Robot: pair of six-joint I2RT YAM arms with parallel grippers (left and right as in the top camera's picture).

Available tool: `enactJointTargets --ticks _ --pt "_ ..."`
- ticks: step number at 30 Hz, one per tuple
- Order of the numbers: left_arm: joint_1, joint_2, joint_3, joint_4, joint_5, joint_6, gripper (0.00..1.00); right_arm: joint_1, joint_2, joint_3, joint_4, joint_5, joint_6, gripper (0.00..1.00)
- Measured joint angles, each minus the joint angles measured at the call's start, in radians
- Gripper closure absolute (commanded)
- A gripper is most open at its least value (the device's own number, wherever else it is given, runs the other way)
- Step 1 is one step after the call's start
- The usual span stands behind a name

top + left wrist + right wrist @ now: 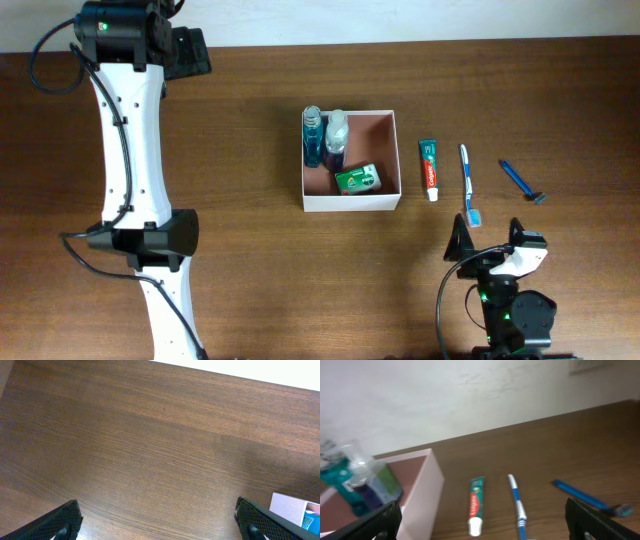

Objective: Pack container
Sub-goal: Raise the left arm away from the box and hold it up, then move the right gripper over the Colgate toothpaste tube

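The container [350, 202] is a white-walled square box with a reddish-brown inside at the table's middle. It holds a blue bottle [313, 135], a clear bottle [336, 137] and a green packet [357, 179]. To its right lie a toothpaste tube [430, 168], a blue-white toothbrush [468, 183] and a blue razor [521, 181]. My right gripper [490, 240] is open and empty, just in front of the toothbrush. The right wrist view shows the box wall [425, 495], toothpaste [476, 505], toothbrush [518, 505] and razor [585, 496]. My left gripper [157, 522] is open over bare wood.
The left arm [130, 150] stretches along the table's left side, from front to back. The box corner [292, 507] shows at the lower right of the left wrist view. A white wall runs behind the table's far edge.
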Motion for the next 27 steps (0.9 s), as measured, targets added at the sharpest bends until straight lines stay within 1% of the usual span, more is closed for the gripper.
enactJointTargets --ticks 7,8,12,15,18,22,25,27 --pt "0.000 0.000 0.000 0.000 0.000 0.000 0.01 0.000 0.000 0.000 0.037 -0.160 0.216 0.01" --pt "0.000 0.000 0.000 0.000 0.000 0.000 0.01 0.000 0.000 0.000 0.075 -0.187 0.234 0.01" --pt "0.000 0.000 0.000 -0.002 0.000 0.000 0.01 0.000 -0.001 0.005 0.331 -0.305 0.281 0.02" --pt "0.000 0.000 0.000 -0.002 0.001 0.000 0.01 0.000 -0.001 0.050 0.365 -0.344 0.262 0.02" --pt "0.000 0.000 0.000 -0.002 0.001 0.000 0.01 0.000 0.001 0.151 0.274 -0.358 0.192 0.02" --pt "0.000 0.000 0.000 -0.002 0.000 0.000 0.01 0.000 0.068 0.362 0.058 -0.298 0.096 0.02" --pt "0.000 0.000 0.000 -0.003 0.001 0.000 0.01 0.000 0.201 0.549 -0.117 -0.215 0.053 0.02" --pt "0.000 0.000 0.000 -0.002 0.000 0.000 0.01 0.000 0.356 0.717 -0.292 -0.158 0.019 0.02"
